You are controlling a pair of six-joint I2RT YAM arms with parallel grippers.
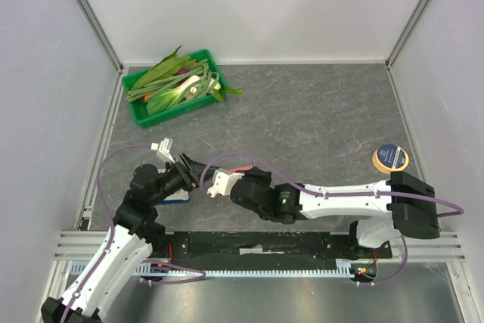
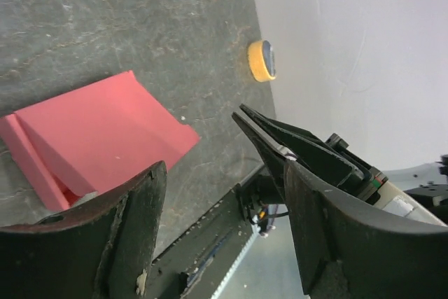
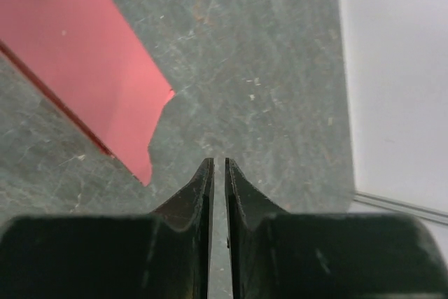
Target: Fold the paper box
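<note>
Pink paper box [image 3: 77, 54] lies flat at ten o'clock from the right gripper [image 3: 218, 164], nearly pinched together, empty; left gripper [image 2: 199, 141] gapes wide, also empty.

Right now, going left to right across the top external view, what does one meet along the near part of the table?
left gripper → right gripper → tape roll. The green tray and paper box overlap these, so they are left out.
</note>
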